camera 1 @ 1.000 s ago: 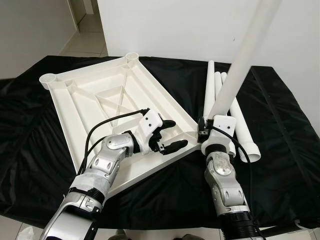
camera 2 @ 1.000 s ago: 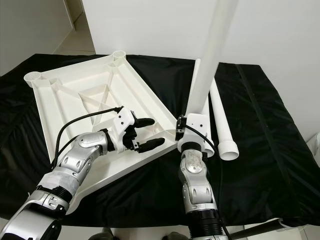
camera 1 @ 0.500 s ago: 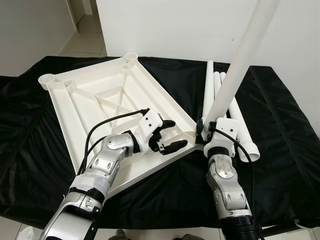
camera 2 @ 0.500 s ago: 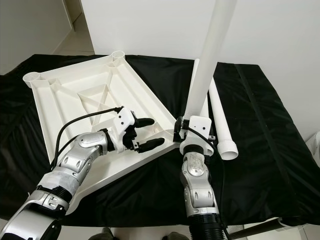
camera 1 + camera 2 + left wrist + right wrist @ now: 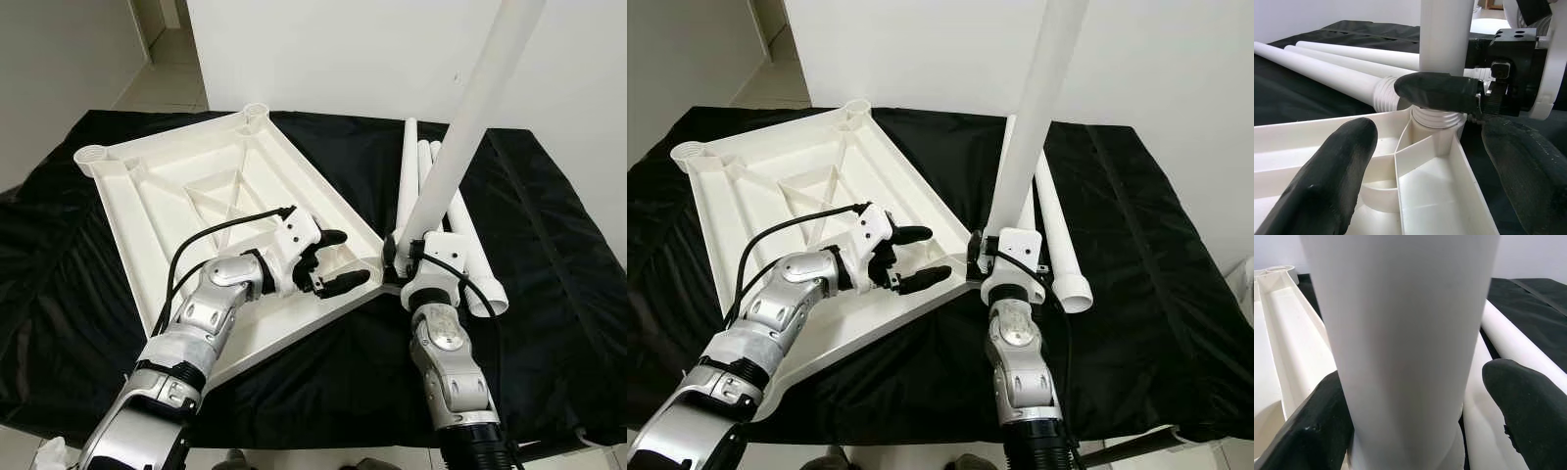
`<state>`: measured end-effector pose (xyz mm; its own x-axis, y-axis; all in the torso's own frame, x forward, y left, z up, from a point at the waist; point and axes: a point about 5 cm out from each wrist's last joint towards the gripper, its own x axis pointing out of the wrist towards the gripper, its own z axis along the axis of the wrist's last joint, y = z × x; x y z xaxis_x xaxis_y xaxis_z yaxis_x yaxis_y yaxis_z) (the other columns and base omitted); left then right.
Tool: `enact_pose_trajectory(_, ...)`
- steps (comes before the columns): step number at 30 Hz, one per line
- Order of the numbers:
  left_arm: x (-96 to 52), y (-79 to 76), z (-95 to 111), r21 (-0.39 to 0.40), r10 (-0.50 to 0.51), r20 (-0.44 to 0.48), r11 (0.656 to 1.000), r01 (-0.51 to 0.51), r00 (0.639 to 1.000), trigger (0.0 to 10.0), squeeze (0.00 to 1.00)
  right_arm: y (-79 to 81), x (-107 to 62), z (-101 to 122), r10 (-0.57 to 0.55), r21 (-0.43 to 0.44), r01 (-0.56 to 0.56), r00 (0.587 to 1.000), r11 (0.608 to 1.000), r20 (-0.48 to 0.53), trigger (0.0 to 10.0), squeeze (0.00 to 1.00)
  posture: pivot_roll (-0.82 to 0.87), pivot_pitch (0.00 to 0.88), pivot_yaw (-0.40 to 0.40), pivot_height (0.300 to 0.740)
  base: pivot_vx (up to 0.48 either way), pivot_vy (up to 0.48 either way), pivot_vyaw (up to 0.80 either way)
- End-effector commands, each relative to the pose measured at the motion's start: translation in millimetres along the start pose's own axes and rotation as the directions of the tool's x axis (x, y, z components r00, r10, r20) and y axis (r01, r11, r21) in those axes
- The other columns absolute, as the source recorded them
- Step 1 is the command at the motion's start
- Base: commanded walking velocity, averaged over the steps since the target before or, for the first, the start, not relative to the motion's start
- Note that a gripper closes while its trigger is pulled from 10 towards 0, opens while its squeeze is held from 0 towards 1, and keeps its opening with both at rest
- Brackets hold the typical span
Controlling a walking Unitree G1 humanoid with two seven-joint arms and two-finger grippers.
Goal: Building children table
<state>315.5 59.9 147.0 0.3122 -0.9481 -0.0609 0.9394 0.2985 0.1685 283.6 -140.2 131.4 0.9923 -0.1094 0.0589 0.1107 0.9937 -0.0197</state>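
Note:
A white plastic tabletop [image 5: 167, 196] lies upside down on the black cloth, ribs facing up. One white table leg [image 5: 470, 108] stands upright at the tabletop's near right corner, its threaded end in the corner socket [image 5: 1432, 117]. My right gripper [image 5: 393, 258] is open around that leg just above the socket, and the leg runs between its fingers [image 5: 1317, 426]. My left gripper [image 5: 345, 259] hovers open over the tabletop's rim right beside that corner, with nothing between its fingers [image 5: 1327, 181].
Three more white legs [image 5: 482, 269] lie side by side on the cloth behind and right of the standing one. Two far corners of the tabletop have round sockets [image 5: 96, 155]. The cloth-covered table [image 5: 549, 225] ends near a white wall.
My left gripper has edged toward the corner where the leg stands. The right gripper has stayed around the leg, its wrist shifting slightly.

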Motion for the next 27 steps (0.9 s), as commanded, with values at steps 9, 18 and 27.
enact_pose_trajectory(9,0.4,4.5,-0.4,-0.003,0.018,-0.01,1.0,-0.018,1.0,10.0,0.0,-5.1,-0.4,-0.6,0.009,-0.015,-0.01,1.0,1.0,-0.009,10.0,0.0,-0.06,0.0,0.014,0.74,0.0,0.0,0.0)
enact_pose_trajectory(18,1.1,4.2,-0.3,-0.005,0.014,-0.007,1.0,-0.014,1.0,10.0,0.0,-6.4,-0.8,-0.9,0.006,-0.017,-0.006,1.0,1.0,-0.011,10.0,0.0,-0.06,0.0,0.016,0.74,0.0,0.0,0.0)
enact_pose_trajectory(27,1.6,5.3,0.5,-0.002,0.015,-0.006,1.0,-0.015,1.0,10.0,0.0,-6.5,-0.4,-0.5,0.009,-0.019,-0.009,1.0,1.0,-0.01,10.0,0.0,-0.06,0.0,0.015,0.74,0.0,0.0,0.0)
